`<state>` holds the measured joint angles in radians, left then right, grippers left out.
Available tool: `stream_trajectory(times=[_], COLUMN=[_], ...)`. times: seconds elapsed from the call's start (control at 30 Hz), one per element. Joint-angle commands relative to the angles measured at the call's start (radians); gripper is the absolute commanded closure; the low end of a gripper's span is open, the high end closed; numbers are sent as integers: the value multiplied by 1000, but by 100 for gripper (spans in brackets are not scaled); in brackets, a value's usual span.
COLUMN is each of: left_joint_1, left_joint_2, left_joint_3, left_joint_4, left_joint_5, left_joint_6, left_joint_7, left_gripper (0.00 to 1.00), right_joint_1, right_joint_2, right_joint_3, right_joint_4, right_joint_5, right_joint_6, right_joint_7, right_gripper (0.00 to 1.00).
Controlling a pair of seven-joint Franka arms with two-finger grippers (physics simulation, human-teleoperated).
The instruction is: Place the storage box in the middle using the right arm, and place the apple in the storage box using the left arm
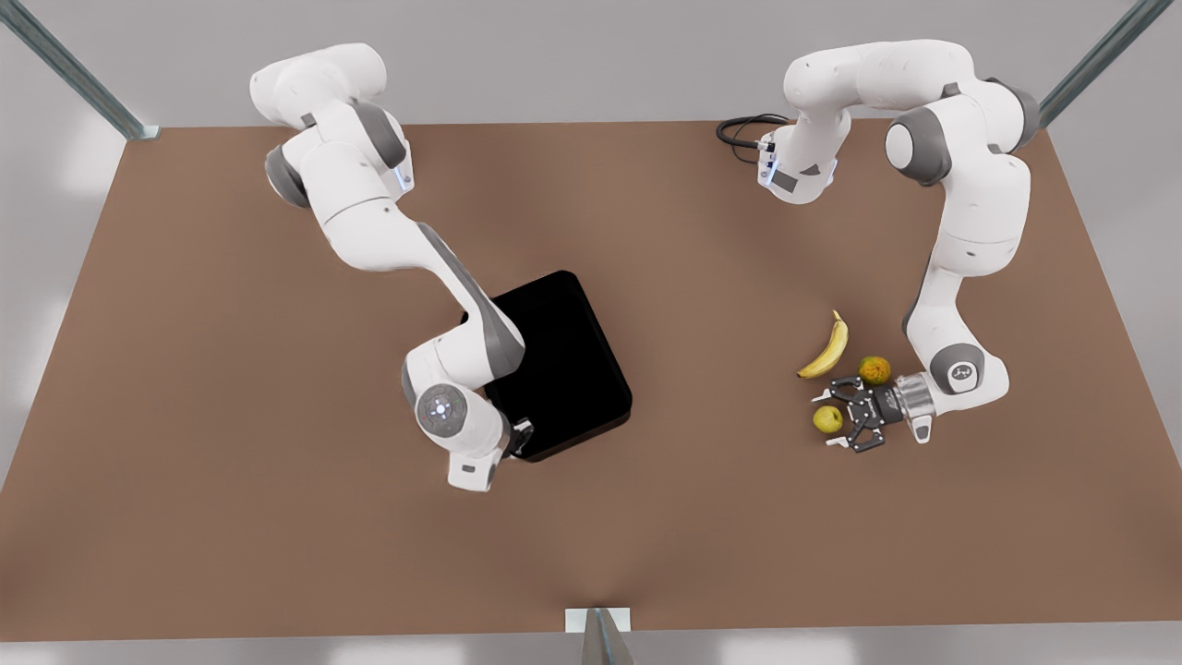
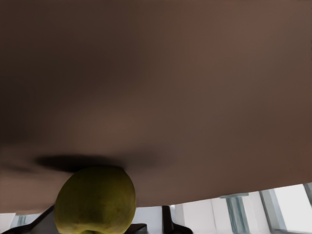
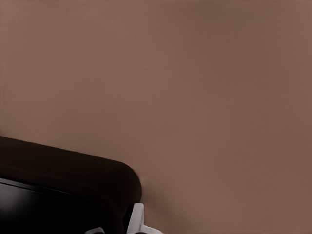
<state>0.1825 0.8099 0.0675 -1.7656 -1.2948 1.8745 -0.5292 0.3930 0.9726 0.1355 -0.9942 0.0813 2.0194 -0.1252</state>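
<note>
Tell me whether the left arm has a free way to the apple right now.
Probably yes. The left claw lies low on the table, fingers spread either side of the apple. The orange-yellow fruit and banana lie off to one side, outside the fingers.

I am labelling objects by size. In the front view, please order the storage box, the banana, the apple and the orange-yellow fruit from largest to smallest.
1. storage box, by far the largest
2. banana
3. apple and orange-yellow fruit: they look about the same size, so I do not rank them.
</note>
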Motion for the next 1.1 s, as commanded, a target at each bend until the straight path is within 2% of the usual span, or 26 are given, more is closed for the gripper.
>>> stream_trajectory(times=[0.0,0.07,0.23,0.3,0.33,0.37,0.4,0.47,0.53,0.6,0.63,0.7,0.77,0.8,0.83,0.87,0.9,0.93,0.97,1.0,1.07], left_joint_1=[0,0,2,2,2,2,2,2,2,2,2,2,2,2,2,2,2,2,2,2,2], left_joint_2=[0,6,11,11,12,12,12,17,17,17,17,20,23,28,28,28,28,26,26,25,17], left_joint_3=[0,0,0,-2,0,-2,-2,-2,-2,-2,-2,-2,-2,-2,-2,-2,-2,-2,-2,-2,0], left_joint_4=[0,-2,-5,-5,-5,-5,-5,-5,-5,-6,-8,-8,-9,-9,-9,-9,-9,-8,-8,-6,2], left_joint_5=[-6,-18,-51,-54,-67,-67,-69,-75,-80,-90,-93,-95,-98,-98,-100,-104,-104,-106,-106,-106,-104], left_joint_6=[0,0,2,2,2,3,3,3,3,3,3,3,6,11,11,11,9,8,5,0,-9], left_joint_7=[0,0,0,-2,0,0,0,0,0,0,0,0,1,1,1,1,-2,-9,-12,-14,-37], left_gripper=[2,2,2,6,6,6,9,16,30,32,37,38,38,38,38,39,45,57,62,66,66], right_joint_1=[12,38,40,40,40,40,40,40,38,32,29,27,-2,-28,-63,-78,-126,-166,-207,-217,-264], right_joint_2=[9,69,106,112,112,112,112,112,110,104,97,51,-54,-142,-238,-340,-451,-592,-653,-704,-810], right_joint_3=[-1,4,47,47,50,52,52,52,53,52,50,46,42,41,1,-95,-152,-181,-235,-286,-292], right_joint_4=[3,77,78,78,78,78,77,78,78,80,88,129,128,126,120,102,59,-79,-132,-155,-280], right_joint_5=[20,25,25,25,25,25,26,26,26,37,49,48,49,49,49,46,-1,-95,-170,-215,-218], right_joint_6=[4,5,65,68,68,77,88,85,79,53,28,-96,-252,-407,-568,-728,-826,-828,-823,-823,-794], right_joint_7=[5,25,55,55,56,59,58,58,56,56,58,61,61,59,55,50,45,-19,-63,-74,-76], right_gripper=[79,79,79,79,76,4,0,0,0,0,0,0,0,0,0,0,0,0,0,0,0])
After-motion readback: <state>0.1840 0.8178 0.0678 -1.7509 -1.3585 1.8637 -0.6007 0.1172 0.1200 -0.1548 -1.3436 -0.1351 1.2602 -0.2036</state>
